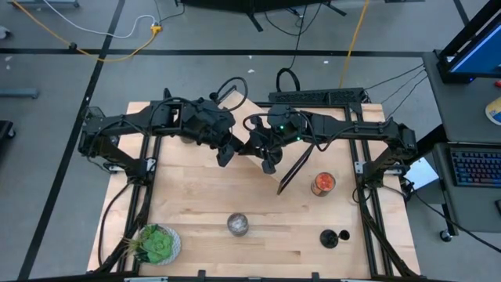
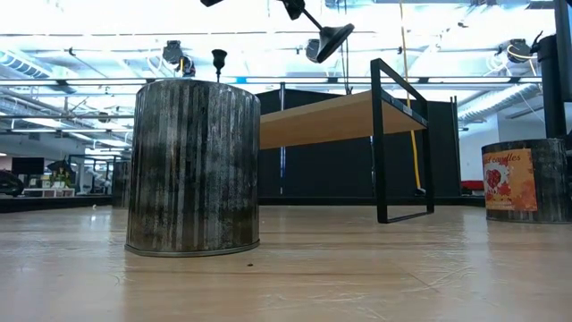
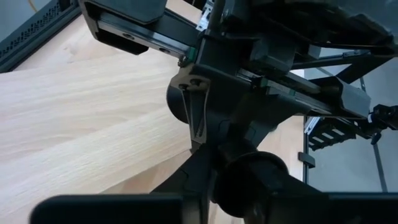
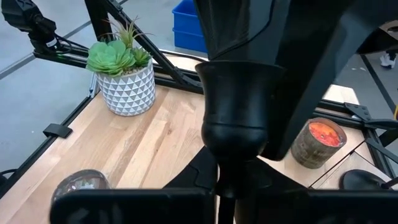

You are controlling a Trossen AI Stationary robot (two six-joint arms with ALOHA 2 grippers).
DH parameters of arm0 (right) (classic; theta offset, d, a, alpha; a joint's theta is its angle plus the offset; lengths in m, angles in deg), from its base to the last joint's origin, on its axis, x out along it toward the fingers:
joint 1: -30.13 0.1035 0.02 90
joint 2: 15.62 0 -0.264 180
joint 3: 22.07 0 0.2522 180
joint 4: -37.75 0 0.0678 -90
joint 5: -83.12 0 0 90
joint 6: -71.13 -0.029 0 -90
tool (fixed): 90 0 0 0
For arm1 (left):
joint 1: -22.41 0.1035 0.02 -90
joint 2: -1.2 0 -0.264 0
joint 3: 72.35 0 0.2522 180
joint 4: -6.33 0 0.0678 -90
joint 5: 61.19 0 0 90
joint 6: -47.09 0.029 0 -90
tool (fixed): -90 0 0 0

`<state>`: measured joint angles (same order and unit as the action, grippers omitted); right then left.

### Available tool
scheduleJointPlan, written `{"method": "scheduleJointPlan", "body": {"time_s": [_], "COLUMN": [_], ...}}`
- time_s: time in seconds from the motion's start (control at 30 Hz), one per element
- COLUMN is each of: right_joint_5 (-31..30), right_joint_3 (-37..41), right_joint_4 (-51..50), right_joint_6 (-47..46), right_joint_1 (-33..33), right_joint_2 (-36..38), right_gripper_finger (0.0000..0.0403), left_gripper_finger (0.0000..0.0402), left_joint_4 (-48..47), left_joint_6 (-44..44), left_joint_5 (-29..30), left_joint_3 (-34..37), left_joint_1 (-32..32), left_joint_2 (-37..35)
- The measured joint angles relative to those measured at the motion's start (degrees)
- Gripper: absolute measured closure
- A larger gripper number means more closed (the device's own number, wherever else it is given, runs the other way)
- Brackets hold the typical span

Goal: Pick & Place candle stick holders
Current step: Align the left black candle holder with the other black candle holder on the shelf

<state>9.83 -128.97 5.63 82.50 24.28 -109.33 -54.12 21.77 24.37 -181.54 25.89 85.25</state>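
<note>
**A:** Fingers first: your right gripper (image 1: 270, 157) has them closed tight on the stem of the held candle stick holder (image 4: 239, 112). That holder is up in the air over the back middle of the bench (image 1: 196, 196). It hangs tilted, and its round base shows high in the low view.

**B:** And my left arm?

**A:** Your left gripper (image 1: 227, 150) is just beside the right one, nose to nose with it and close to the same holder. Whether it has any hold on the holder, I cannot tell.

**B:** So how far along am I?

**A:** I judge you are mid-carry. One holder is lifted but not yet set down anywhere. The second candle stick holder (image 1: 330, 238) stands untouched near the front right corner of the bench, in front of the orange jar (image 1: 322, 184). You have the placing of the lifted one to do, then the whole pick and place of the other.

**B:** Anything in the way?

**A:** The silver jar (image 1: 238, 225) sits front and centre, well apart from both grippers.
</note>
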Motion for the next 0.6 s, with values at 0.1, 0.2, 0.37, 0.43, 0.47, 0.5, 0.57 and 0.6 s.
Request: {"method": "scheduleJointPlan", "body": {"time_s": [0.1, 0.2, 0.37, 0.43, 0.47, 0.5, 0.57, 0.6], "right_joint_5": [-0.1, -0.1, -0.2, -0.5, -0.4, -0.4, -0.6, -0.7], "right_joint_3": [0.0, 0.0, -0.1, -0.1, -0.1, -0.1, -0.1, -0.1], "right_joint_4": [-0.1, -0.2, -0.9, -1.0, -1.1, -1.2, -1.2, -1.3], "right_joint_6": [0.0, -0.1, -0.3, -0.4, -0.4, -0.4, -0.3, -0.4], "right_joint_1": [0.0, 0.0, 0.0, -0.1, -0.1, -0.2, -0.4, -0.5], "right_joint_2": [0.0, 0.0, 0.0, 0.0, 0.0, 0.0, 0.0, 0.0], "right_gripper_finger": [0.0392, 0.0392, 0.0392, 0.0392, 0.0392, 0.0392, 0.0392, 0.0392], "left_gripper_finger": [0.0305, 0.0277, 0.0229, 0.0214, 0.0207, 0.0202, 0.0195, 0.0193], "left_joint_4": [-0.1, -0.2, -0.4, -0.6, -0.7, -0.9, -2.3, -2.8], "left_joint_6": [0.0, 0.1, 0.7, 1.2, 1.2, 1.0, 0.8, 0.8], "left_joint_5": [0.0, -0.1, -0.1, -0.1, -0.1, -0.1, -0.3, -0.3], "left_joint_3": [0.0, 0.0, 0.1, 0.1, 0.1, 0.1, 0.2, 0.2], "left_joint_1": [0.4, 1.0, 1.7, 1.8, 1.9, 2.1, 2.4, 2.5], "left_joint_2": [0.0, 0.0, -0.2, -0.4, -0.4, -0.6, -1.6, -1.9]}}
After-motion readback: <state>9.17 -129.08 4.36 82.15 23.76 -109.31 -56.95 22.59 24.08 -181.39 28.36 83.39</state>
